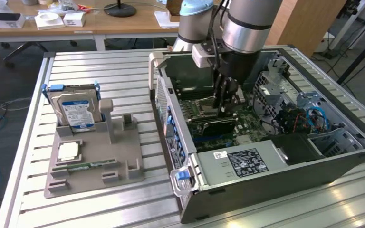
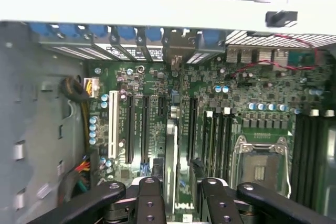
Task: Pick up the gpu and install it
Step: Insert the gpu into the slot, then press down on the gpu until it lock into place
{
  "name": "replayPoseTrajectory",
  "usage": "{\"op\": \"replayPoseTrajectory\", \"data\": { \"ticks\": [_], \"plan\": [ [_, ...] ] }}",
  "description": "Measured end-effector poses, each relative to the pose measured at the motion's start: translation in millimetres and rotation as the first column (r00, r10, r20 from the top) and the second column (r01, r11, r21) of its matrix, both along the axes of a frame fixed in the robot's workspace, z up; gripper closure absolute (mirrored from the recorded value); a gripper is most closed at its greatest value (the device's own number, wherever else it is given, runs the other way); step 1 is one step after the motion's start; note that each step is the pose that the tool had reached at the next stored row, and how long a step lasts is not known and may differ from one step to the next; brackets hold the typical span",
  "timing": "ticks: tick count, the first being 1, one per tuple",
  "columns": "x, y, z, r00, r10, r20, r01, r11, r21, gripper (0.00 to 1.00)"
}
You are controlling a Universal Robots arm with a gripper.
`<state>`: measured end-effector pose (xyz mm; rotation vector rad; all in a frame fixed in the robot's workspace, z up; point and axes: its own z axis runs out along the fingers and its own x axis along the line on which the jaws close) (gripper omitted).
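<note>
The gpu (image 1: 216,124) is a dark flat card standing on edge inside the open computer case (image 1: 334,166), down on the motherboard below my gripper (image 1: 224,105). In the wrist view I see the gpu (image 2: 171,150) edge-on, running along an expansion slot toward the rear bracket openings (image 2: 176,51). My gripper (image 2: 182,182) straddles it from above, one black finger (image 2: 149,200) on each side, closing on the card's near end. Whether the card's contacts sit fully in the slot is hidden.
An empty CPU socket (image 2: 260,169) and memory slots lie beside the card. The power supply (image 1: 246,161) and drive cage (image 1: 284,85) crowd the case. On the slatted table (image 1: 119,71), a grey holder (image 1: 93,161) carries a hard drive (image 1: 74,111), a chip (image 1: 68,151) and a memory stick (image 1: 84,166).
</note>
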<state>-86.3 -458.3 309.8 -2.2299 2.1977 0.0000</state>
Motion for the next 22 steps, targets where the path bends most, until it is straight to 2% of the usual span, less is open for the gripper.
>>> {"op": "replayPoseTrajectory", "data": {
  "ticks": [8, 22],
  "plan": [
    [0.0, 0.0, 22.0, 1.0000, 0.000, 0.0000, 0.000, 1.0000, -0.0001, 0.66],
    [0.0, 0.0, 23.0, 1.0000, 0.000, 0.0000, 0.000, 1.0000, -0.0001, 0.66]
  ]
}}
